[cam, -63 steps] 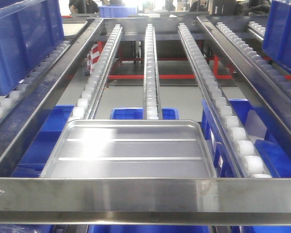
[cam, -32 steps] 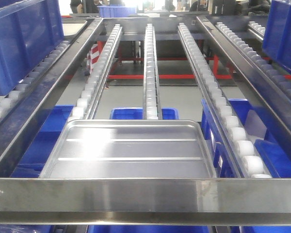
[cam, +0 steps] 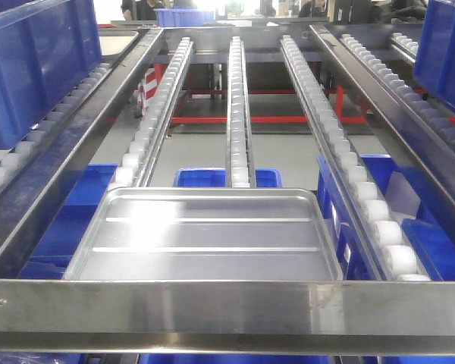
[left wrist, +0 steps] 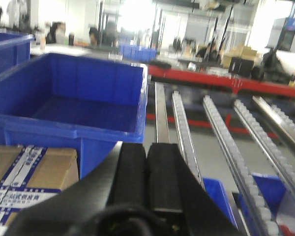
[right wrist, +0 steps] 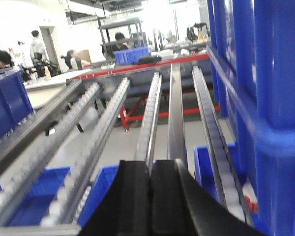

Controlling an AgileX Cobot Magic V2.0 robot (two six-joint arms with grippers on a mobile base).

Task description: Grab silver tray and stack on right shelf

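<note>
Silver tray point(cam: 205, 235) lying flat on shelf point(cam: 311, 98) just behind front bar point(cam: 227, 303), left fingers point(left wrist: 130, 177) and right fingers point(right wrist: 135, 196) pressed together, empty.

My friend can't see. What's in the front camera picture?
A shiny silver tray lies on a steel shelf of white roller rails, just behind the flat front bar. The rails run away from the camera, with blue bins at both sides and underneath.
</note>
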